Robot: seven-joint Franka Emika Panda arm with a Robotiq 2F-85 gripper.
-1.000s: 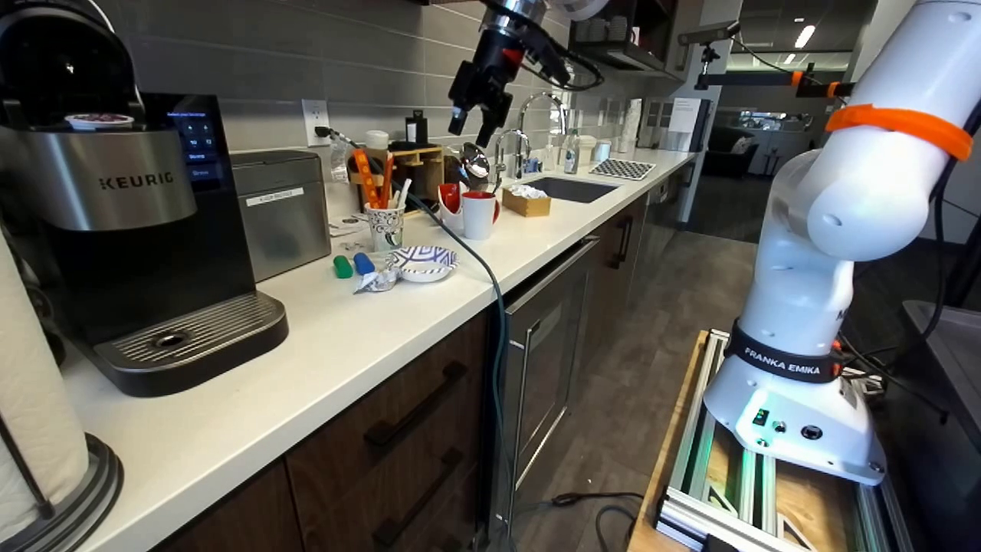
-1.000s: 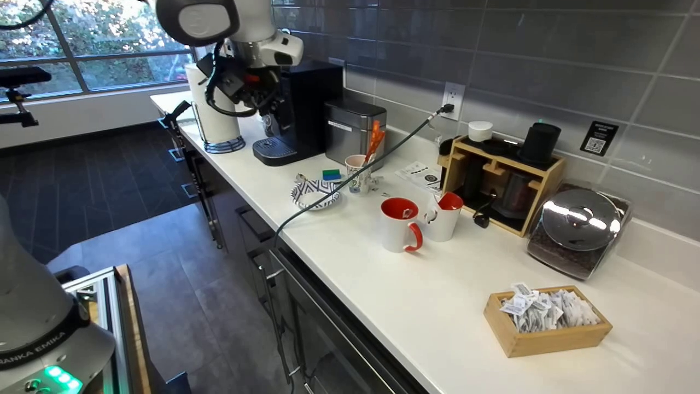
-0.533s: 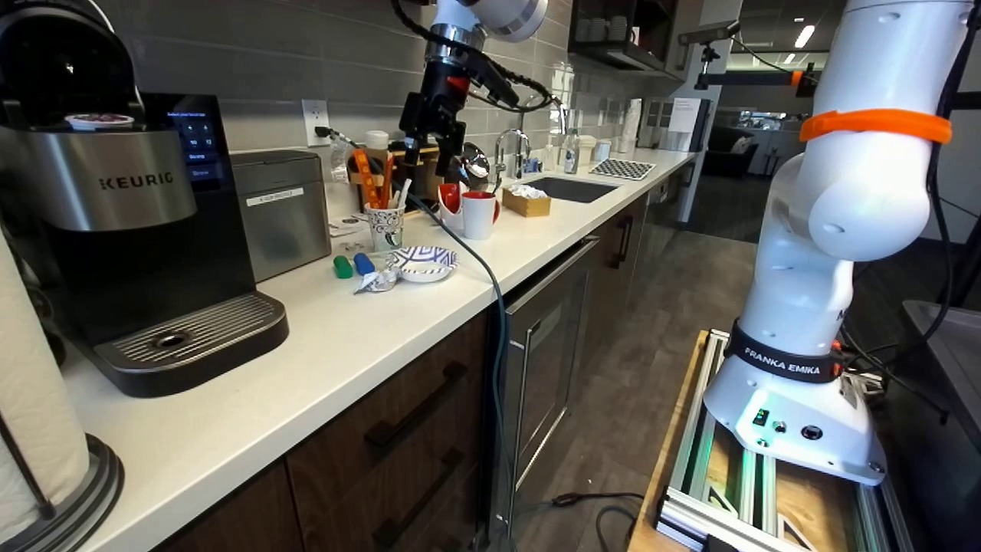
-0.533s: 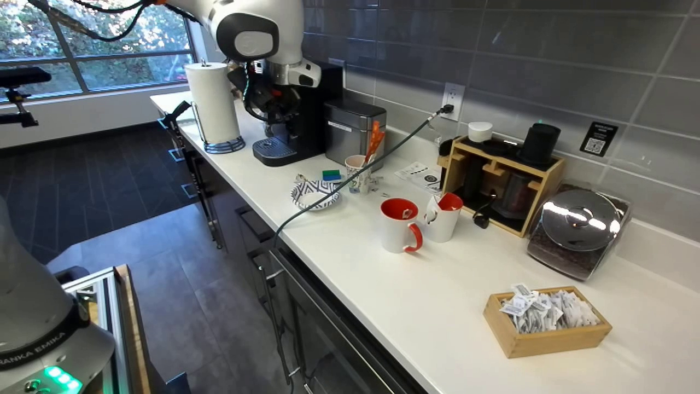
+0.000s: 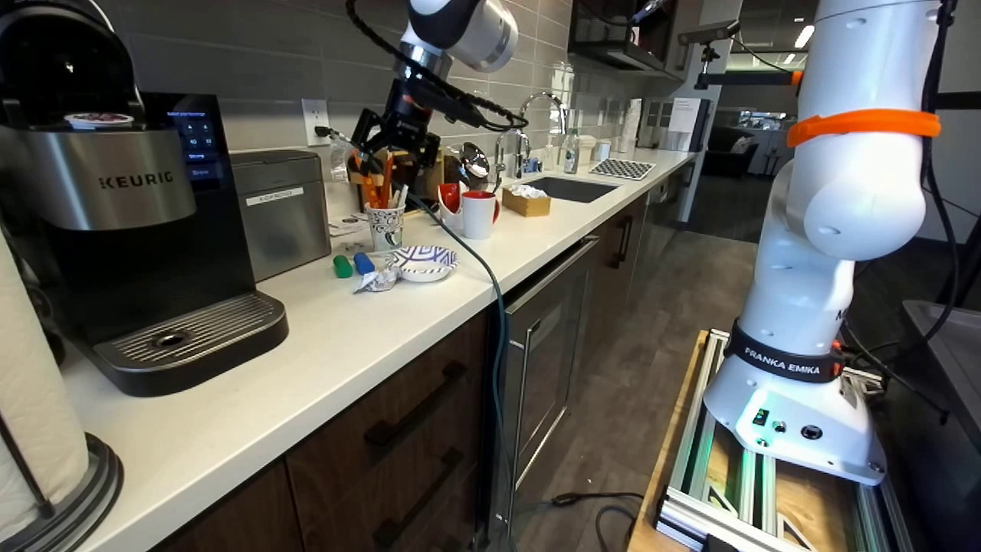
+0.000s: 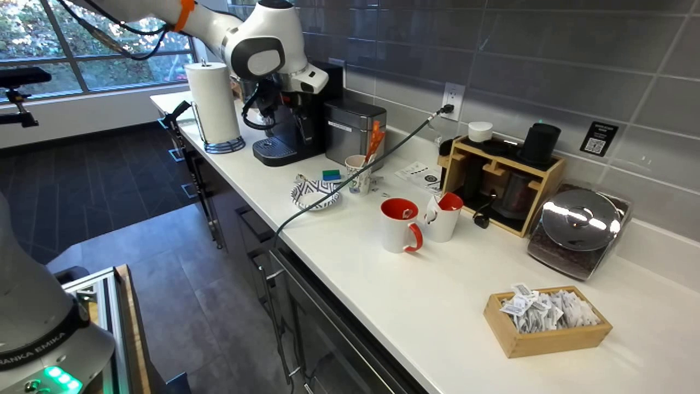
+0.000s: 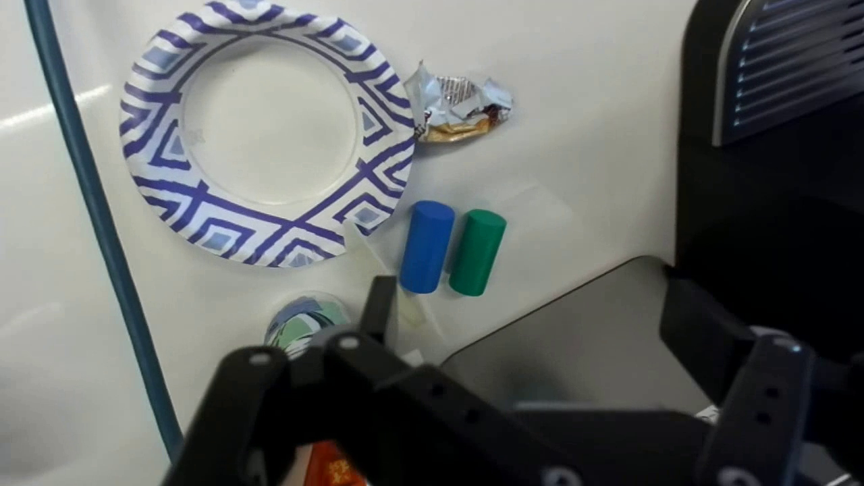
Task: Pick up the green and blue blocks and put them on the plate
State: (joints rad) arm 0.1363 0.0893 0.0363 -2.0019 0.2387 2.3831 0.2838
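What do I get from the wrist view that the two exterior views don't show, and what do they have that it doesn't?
Only the wrist view: a close look from above at the blue block and green block lying side by side, plus lined printing on the crumpled wrapper.

Only the exterior views: the paper towel roll, red-lined mugs, wooden box and wall outlet.

Shared: both blocks off the plate, the teal cable, patterned cup, at least part of the coffee maker, and the end effector.
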